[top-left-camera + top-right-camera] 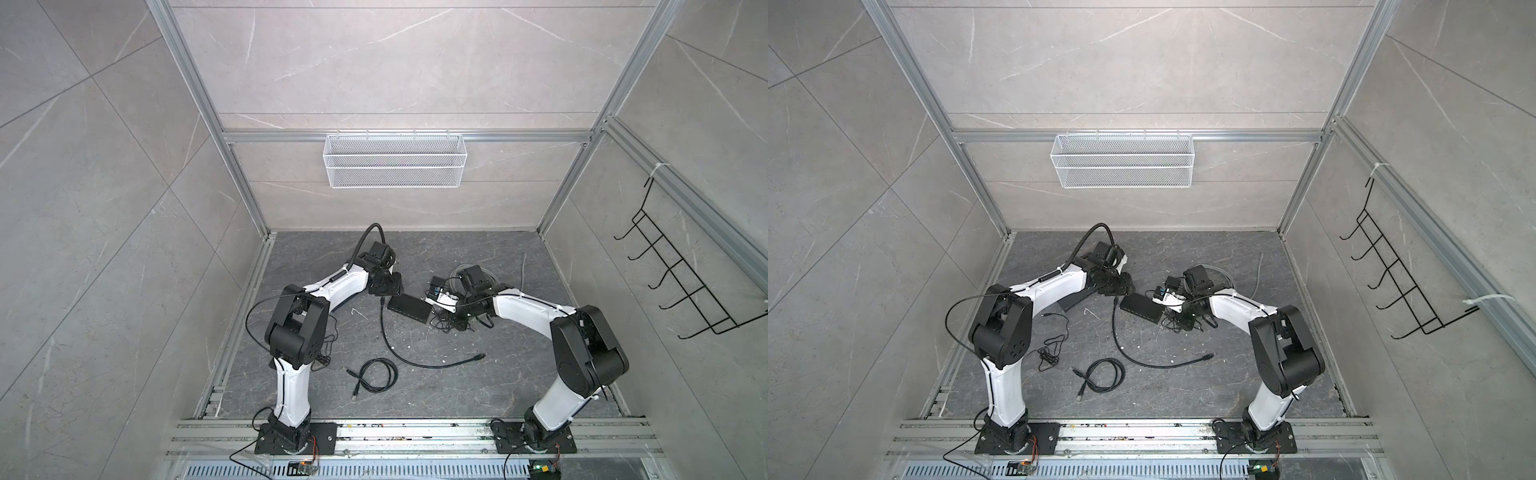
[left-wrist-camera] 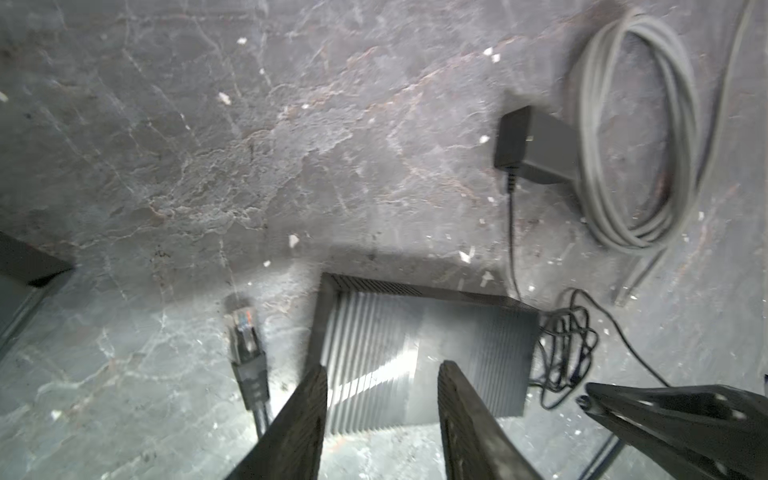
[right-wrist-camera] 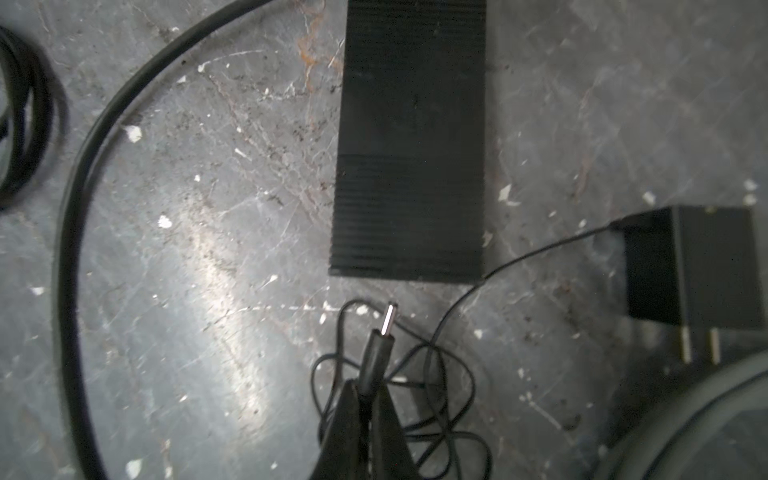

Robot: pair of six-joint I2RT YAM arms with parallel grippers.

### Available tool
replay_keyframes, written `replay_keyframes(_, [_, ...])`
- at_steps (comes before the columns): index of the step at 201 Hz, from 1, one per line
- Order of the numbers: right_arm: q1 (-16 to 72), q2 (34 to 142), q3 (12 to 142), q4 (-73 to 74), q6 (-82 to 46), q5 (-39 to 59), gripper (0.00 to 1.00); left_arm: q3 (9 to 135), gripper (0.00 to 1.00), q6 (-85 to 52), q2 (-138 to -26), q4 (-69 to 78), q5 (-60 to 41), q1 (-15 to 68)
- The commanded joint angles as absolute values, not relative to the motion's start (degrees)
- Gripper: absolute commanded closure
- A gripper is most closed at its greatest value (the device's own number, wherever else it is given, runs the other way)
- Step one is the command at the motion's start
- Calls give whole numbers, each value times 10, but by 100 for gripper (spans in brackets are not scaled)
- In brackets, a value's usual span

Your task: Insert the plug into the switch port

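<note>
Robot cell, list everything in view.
Ribbed rectangular switch box: one, black, floor centre.
Metal-tipped barrel plug: one, black, in right gripper.
Power adapter brick: one, black, beside switch box.
Thick network cable: one, black, curving across floor.
Thin coiled cable: one, black, front floor.
Coiled cable: one, grey, by right arm.
Wire mesh basket: one, white, back wall.
Wire hook rack: one, black, right wall.
Left gripper: one, black, open near switch box.
Right gripper: one, black, shut on plug.
</note>
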State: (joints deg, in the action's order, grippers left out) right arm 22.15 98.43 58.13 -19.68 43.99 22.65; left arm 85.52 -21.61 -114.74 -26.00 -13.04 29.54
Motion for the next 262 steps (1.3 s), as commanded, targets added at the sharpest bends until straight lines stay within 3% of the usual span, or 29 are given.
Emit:
replay_keyframes(1, [223,1011,588,-163,485,201,93,891,53,-193,-1163,-276,-163,288])
replay_keyframes(94, [243,1048,595,-165,553,149,94,961,53,-159,-1225,-319,-200,279])
replay_keyframes(262, [260,1018,549,-121,549,174,95,1000,55,-133,-1261,-359,-234,274])
